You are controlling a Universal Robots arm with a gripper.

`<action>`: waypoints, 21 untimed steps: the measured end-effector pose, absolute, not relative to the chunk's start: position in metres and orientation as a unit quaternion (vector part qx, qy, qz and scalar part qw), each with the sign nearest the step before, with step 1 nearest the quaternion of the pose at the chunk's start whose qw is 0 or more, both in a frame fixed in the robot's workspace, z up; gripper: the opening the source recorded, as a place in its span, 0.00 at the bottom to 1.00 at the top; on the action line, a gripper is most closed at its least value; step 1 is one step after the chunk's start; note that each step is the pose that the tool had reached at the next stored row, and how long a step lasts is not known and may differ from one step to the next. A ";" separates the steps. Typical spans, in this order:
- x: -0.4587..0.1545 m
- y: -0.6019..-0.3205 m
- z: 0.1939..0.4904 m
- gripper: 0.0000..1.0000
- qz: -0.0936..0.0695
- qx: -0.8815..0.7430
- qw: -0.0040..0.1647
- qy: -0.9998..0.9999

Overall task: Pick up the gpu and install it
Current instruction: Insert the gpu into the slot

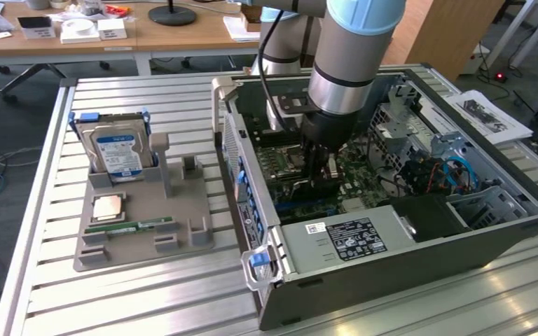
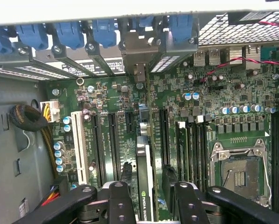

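We look at a table [image 1: 138, 294] of ribbed aluminium slats, with wooden desks behind it in an office room. On it lies an open dark computer case [image 1: 409, 266]. Its power supply [image 1: 344, 241] bears a black and white label whose print is too small for us to read.

In the wrist view the gpu [image 2: 145, 158] shows us its thin top edge, where we read "NVIDIA" in pale letters, followed by a word that starts "QUA" and runs out of frame. The card is slim, dark and flat. It stands on edge over the green motherboard [image 2: 209, 112], in line with the long black slots, and its silvery metal end reaches toward the row of blue plastic clips [image 2: 67, 32] at the case wall. We cannot tell whether it is seated in a slot.

The gripper [image 2: 148, 179] is part open around the gpu, one black finger on each side. In the exterior view the gripper [image 1: 321, 168] hangs inside the case below the pale blue and silver arm [image 1: 349, 63].

A white slot [image 2: 77, 144] and a square metal-framed processor socket [image 2: 240, 172] flank the card.

On the exterior view's left, a grey moulded holder [image 1: 190, 210] carries an upright silver hard drive [image 1: 118, 150] with a blue label, unreadable to us, and a flat green RAM stick [image 1: 138, 227].
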State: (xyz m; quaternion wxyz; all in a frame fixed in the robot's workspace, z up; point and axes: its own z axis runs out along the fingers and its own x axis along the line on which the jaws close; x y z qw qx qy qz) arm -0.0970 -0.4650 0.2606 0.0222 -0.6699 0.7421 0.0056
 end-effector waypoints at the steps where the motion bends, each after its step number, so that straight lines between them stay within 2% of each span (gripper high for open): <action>1: -0.097 -0.465 0.261 0.40 0.006 -0.670 0.022 0.742; 5: -0.097 -0.465 0.261 0.27 0.006 -0.670 0.022 0.742; 21: -0.097 -0.465 0.261 0.27 0.006 -0.670 0.022 0.742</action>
